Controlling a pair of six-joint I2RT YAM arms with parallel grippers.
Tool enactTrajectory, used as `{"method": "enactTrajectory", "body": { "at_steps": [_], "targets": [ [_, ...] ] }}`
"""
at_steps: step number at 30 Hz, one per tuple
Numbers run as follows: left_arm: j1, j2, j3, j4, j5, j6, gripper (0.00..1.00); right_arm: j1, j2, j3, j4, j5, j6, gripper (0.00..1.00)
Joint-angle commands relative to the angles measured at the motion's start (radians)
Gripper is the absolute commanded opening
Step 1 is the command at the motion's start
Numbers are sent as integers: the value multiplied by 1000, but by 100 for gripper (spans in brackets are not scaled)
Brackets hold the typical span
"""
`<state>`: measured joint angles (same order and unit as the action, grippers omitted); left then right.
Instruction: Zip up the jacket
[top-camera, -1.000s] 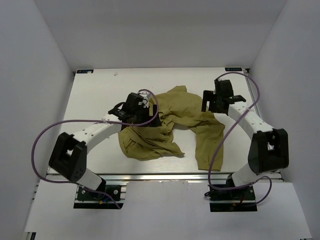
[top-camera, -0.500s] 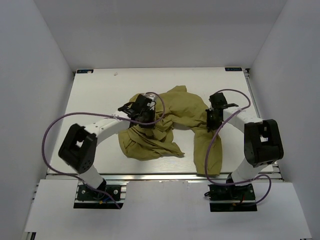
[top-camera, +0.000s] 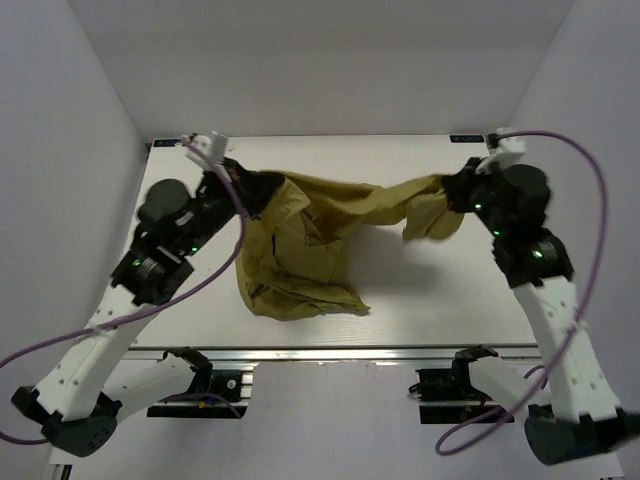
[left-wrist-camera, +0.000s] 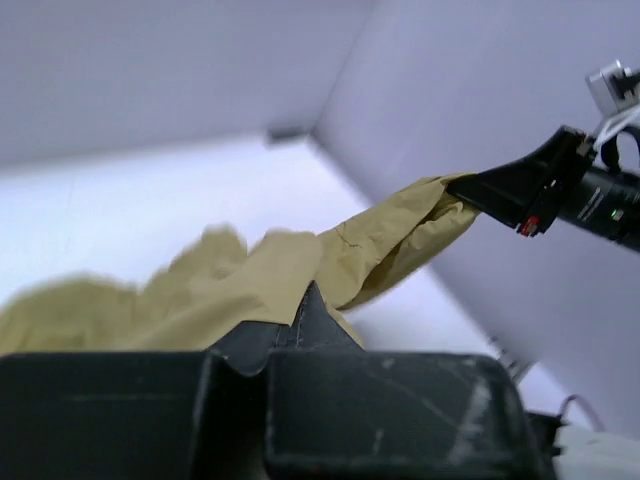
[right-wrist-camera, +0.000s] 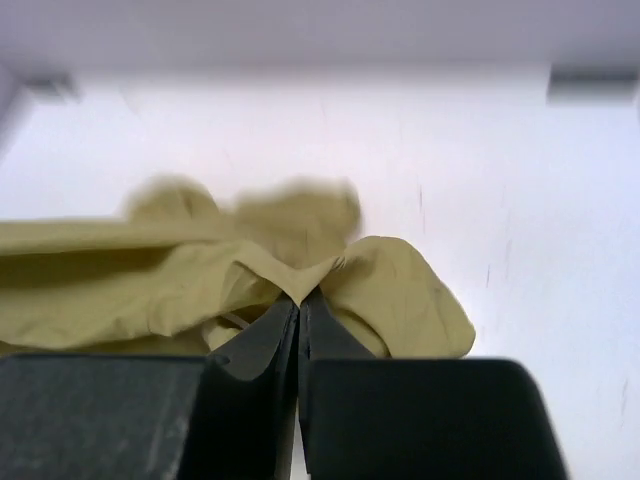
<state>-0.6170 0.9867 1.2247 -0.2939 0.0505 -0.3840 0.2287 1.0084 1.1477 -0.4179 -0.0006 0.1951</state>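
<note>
The olive jacket (top-camera: 320, 225) hangs stretched between both raised arms, its lower part crumpled on the table. My left gripper (top-camera: 262, 190) is shut on the jacket's left end; in the left wrist view the fabric (left-wrist-camera: 250, 285) runs out from the closed jaws of my left gripper (left-wrist-camera: 303, 300) toward the right gripper (left-wrist-camera: 500, 192). My right gripper (top-camera: 452, 190) is shut on the jacket's right end, a fold of cloth (right-wrist-camera: 300, 275) pinched at the tips of my right gripper (right-wrist-camera: 300, 300). No zipper shows.
The white table (top-camera: 430, 290) is boxed in by white walls on the left, right and back. Purple cables (top-camera: 590, 210) loop from both arms. An aluminium rail (top-camera: 330, 352) runs along the near edge.
Both grippers closed on the jacket, then lifted and pulled apart toward the back corners. The jacket rose from a heap into a stretched band, its right sleeve off the table.
</note>
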Motion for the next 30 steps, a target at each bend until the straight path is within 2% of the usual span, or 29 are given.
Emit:
{"method": "enactTrajectory", "body": {
  "at_steps": [1, 3, 6, 8, 10, 12, 13, 15, 19, 21, 22, 25, 26, 28, 29, 30],
  "targets": [
    [0, -74, 111, 59, 84, 25, 0, -3, -150, 133, 68, -10, -26, 0],
    [0, -95, 207, 76, 133, 28, 0, -3, -185, 200, 79, -10, -34, 0],
    [0, -85, 373, 75, 155, 20, 0, -5, -211, 396, 53, -6, -66, 0],
    [0, -72, 447, 81, 149, 28, 0, -5, -214, 466, 41, 69, -100, 0],
    [0, -45, 522, 98, 79, 45, 0, -5, -212, 523, 54, 115, -134, 0],
    [0, -8, 570, 81, 2, 56, 0, -3, -200, 544, 61, 226, -170, 0],
    [0, 45, 611, 75, -74, 59, 0, -3, -170, 559, 50, 256, -178, 0],
    [0, 107, 642, 52, -119, 65, 0, -5, -130, 587, 4, 313, -181, 0],
    [0, 323, 671, 32, -216, 76, 0, -3, -32, 480, 1, 379, -164, 0],
    [3, 400, 651, 38, -340, 109, 0, -5, 2, 339, 49, 402, -154, 0],
    [10, 488, 627, 51, -409, 120, 0, -8, 16, 286, 65, 381, -148, 0],
    [141, 659, 647, 18, -313, 54, 0, -64, 97, 104, 123, 305, -91, 0],
    [225, 785, 683, -14, -159, 24, 10, -84, 128, 71, 155, 225, -82, 0],
    [282, 913, 741, -51, 5, -39, 29, -112, 237, 29, 162, 179, -72, 0],
    [298, 970, 780, -88, 76, -39, 44, -112, 272, 38, 154, 180, -74, 0],
    [306, 1059, 849, -102, 141, -21, 84, -114, 339, 73, 137, 180, -80, 5]
  ]
}}
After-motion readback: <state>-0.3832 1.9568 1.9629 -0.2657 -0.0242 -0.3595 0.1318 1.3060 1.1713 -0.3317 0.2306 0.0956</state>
